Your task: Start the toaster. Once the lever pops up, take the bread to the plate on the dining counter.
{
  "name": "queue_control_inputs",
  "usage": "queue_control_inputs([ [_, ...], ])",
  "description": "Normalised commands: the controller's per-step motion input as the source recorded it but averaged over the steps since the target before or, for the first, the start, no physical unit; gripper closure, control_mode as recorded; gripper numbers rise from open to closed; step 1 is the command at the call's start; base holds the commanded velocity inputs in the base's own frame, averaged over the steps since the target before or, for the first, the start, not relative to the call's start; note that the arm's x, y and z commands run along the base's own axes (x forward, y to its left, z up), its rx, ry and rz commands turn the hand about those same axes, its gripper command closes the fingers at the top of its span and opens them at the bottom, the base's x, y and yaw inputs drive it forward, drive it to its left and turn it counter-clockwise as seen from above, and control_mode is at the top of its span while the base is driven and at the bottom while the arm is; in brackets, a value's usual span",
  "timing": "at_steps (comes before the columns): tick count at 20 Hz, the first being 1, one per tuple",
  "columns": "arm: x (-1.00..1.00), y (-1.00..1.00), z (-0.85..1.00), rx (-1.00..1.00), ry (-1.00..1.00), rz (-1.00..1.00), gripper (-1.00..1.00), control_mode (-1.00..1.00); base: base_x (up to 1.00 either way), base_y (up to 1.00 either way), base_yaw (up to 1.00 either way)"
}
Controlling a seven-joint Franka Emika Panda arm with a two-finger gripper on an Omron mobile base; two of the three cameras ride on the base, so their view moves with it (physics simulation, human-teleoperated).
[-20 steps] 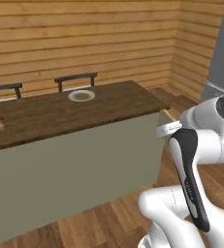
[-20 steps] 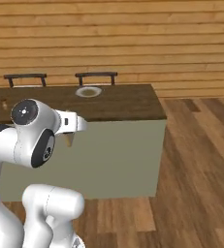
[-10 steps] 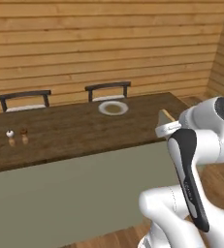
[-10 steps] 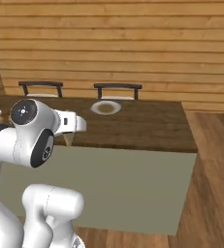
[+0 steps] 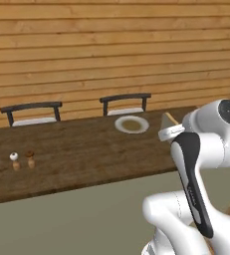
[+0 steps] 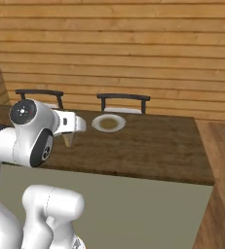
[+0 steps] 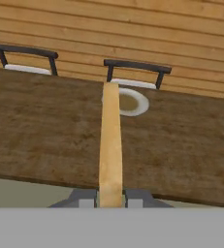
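Two fingers (image 7: 86,199) pinch bread (image 7: 110,145) edge-on, short of plate (image 7: 138,102).

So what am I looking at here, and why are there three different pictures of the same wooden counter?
The white machine is a robot arm on a driving base. Two cameras ride on the base, one behind the arm on each side, so both look over it at the long brown dining counter. The third camera sits on the hand and looks along its gripper. The jaws are shut on a thin slice of bread, seen edge-on as a tan strip. On the counter lie a round white plate and two small shakers. Two dark chairs stand behind it, against a plank wall.
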Motion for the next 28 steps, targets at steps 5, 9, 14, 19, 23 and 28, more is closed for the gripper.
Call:
queue_control_inputs([
  [5, 0.00, 0.00, 0.00, 0.00, 0.00, 0.00, 1.00, 1.00, 0.32, 0.00, 0.00],
  [9, 0.00, 0.00, 0.00, 0.00, 0.00, 0.00, 1.00, 1.00, 0.30, 0.00, 0.00],
  [14, 0.00, 0.00, 0.00, 0.00, 0.00, 0.00, 1.00, 1.00, 0.01, 0.00, 0.00],
  [19, 0.14, 0.00, 0.00, 0.00, 0.00, 0.00, 1.00, -1.00, 0.04, 0.00, 0.00],
  [23, 0.96, 0.01, 0.00, 0.00, 0.05, 0.02, 1.00, -1.00, 0.00, 0.00, 0.00],
  [28, 1.00, 0.00, -0.06, 0.00, 0.03, 0.09, 1.00, -1.00, 0.00, 0.00, 0.00],
])
